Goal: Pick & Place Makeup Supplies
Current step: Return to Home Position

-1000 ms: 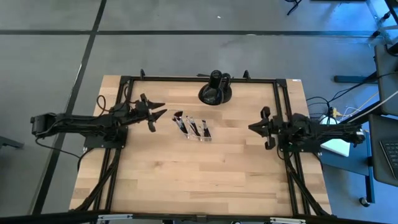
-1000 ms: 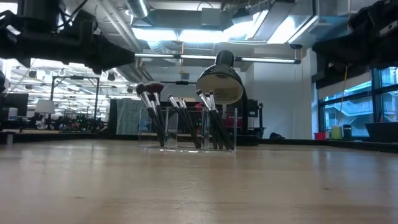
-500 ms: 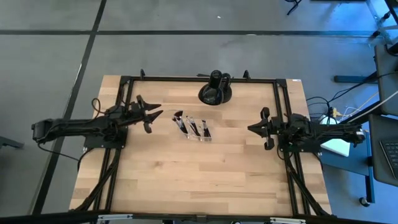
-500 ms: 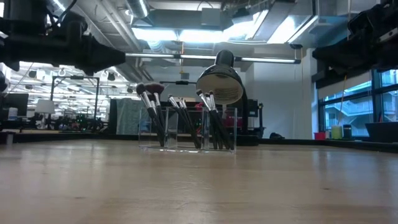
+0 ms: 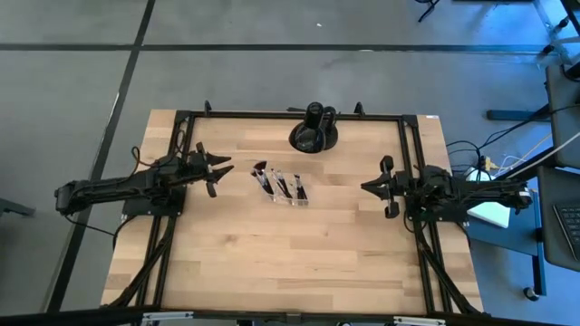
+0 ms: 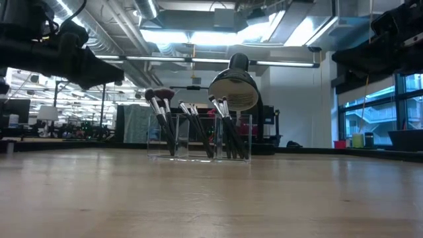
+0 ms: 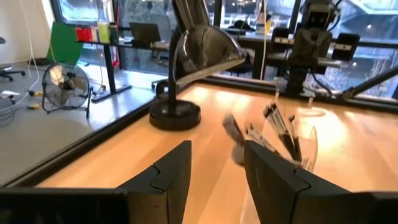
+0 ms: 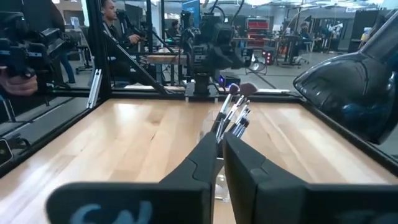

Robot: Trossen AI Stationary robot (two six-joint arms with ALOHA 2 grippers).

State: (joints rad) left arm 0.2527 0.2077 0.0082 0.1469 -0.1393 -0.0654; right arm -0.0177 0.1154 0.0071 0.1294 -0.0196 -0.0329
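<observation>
The brushes (image 5: 276, 184) stand in the clear organiser (image 5: 292, 196) mid-table (image 5: 272, 254), toward its far edge. My left gripper (image 5: 218, 173) hangs near them, released and empty; I reckon a low swing could clip their tips and topple the organiser. The right gripper (image 5: 367, 187) waits clenched, empty, near the right edge.

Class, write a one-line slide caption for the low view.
Makeup brushes stand bristles-up in a clear organiser on the table, black lamp behind.

The left arm (image 5: 118, 188) lies folded back over its base, its left gripper (image 5: 223, 170) pointing inward with fingers (image 7: 171, 177) parted and empty, while the right arm (image 5: 453, 192) is folded short, its right gripper (image 5: 366, 187) facing it, fingers (image 8: 202, 163) closed together.
</observation>
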